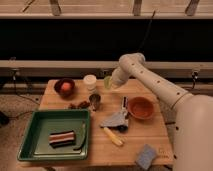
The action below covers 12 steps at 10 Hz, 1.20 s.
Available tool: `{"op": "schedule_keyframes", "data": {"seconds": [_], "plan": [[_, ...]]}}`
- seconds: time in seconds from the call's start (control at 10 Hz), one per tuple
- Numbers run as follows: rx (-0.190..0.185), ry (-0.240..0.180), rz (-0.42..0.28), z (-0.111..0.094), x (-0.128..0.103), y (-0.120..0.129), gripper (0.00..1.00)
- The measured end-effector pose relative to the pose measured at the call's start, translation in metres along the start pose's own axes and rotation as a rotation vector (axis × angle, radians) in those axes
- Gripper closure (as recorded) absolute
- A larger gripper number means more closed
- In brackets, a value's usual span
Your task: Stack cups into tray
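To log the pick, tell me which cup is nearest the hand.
The pale green cup: the hand, shut, is near it. The dark metal cup stands apart, nearer the tray.

At the far side of the table [150, 132], the gripper [112, 83], jaws closed, is near the pale green cup [106, 82].

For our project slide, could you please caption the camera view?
Gripper closed at the pale green cup behind the metal cup; green tray sits at front left.
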Motion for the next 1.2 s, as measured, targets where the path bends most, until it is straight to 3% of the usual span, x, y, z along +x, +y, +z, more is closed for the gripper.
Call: {"op": "schedule_keyframes", "data": {"seconds": [0.1,0.4,0.8,1.2], "plan": [[0.009,-0.009,-0.022,-0.018,-0.008,0.004,1.0],[-0.011,-0.03,-0.094,-0.034,-0.038,0.027,1.0],[-0.093,-0.085,-0.204,-0.027,-0.096,0.059,1.0],[-0.135,-0.119,-0.269,-0.017,-0.124,0.064,1.0]]}}
